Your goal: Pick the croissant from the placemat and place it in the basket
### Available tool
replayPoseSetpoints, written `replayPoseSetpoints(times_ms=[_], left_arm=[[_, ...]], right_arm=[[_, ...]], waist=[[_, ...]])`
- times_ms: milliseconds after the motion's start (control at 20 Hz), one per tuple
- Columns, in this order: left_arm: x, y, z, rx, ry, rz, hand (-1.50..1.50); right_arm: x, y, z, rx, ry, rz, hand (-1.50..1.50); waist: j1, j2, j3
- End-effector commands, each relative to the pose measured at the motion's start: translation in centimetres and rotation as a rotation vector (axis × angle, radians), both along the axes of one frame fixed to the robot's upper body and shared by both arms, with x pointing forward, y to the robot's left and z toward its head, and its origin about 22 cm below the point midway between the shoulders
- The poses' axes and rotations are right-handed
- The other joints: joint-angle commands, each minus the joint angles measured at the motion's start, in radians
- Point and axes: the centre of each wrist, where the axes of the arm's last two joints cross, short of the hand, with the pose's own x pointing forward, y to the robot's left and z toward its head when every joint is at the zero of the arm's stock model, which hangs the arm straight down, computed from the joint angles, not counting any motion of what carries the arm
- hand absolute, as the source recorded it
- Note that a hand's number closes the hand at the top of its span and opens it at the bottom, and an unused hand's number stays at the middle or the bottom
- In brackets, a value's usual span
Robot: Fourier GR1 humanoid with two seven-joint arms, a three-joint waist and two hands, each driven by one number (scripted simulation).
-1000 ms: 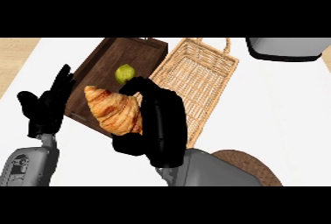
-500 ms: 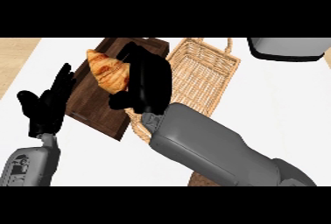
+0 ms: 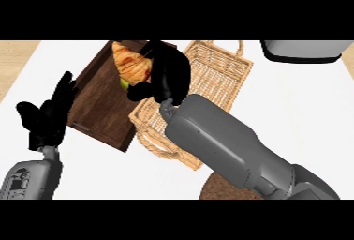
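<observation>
My right hand (image 3: 166, 75) is curled round the croissant (image 3: 131, 65), which shows at the hand's left side, its pointed end up toward the counter's far edge; my fingers hide its right part; the croissant is above the dark tray (image 3: 104, 108), near the tray's far right corner, and just left of the basket (image 3: 214, 75); I cannot tell whether it is touching the tray; a small green thing (image 3: 124, 84) peeps out just below the croissant, on the tray, mostly hidden by my hand; my right forearm crosses the basket's near part; my left hand (image 3: 45, 117) rests at the tray's left edge, fingers straight and pointing up, holding nothing; a grey vessel (image 3: 304, 49) stands at the far right; a round cork mat (image 3: 221, 190) lies by my right forearm at the near edge.
</observation>
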Motion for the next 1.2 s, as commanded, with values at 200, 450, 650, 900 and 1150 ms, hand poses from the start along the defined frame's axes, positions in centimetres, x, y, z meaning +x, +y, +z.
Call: replayPoseSetpoints(times_ms=[200,450,650,900,1150], left_arm=[[-0.4,0.3,0.4,0.005,0.007,-0.003,0.00],[-0.7,0.1,-0.3,0.015,0.013,0.001,0.00],[-0.4,0.0,1.4,-0.015,0.009,0.018,0.00],[-1.2,0.9,0.7,0.003,0.011,0.016,0.00],[-2.6,2.1,0.4,-0.003,-0.001,-0.002,0.00]], right_arm=[[3.5,-3.9,-2.6,-0.504,-0.118,0.017,1.50],[4.2,-2.7,-0.6,-0.709,-0.262,0.063,1.50],[4.5,-2.0,0.0,-0.756,-0.288,0.076,1.50],[4.4,-0.3,-0.3,-0.755,-0.243,0.061,1.50],[5.5,-1.6,-1.9,-0.815,-0.098,0.048,1.50]], waist=[[-0.010,-0.016,-0.009],[-0.007,-0.004,-0.001],[-0.015,-0.005,0.000],[-0.017,-0.005,0.000],[-0.010,-0.005,0.000]])
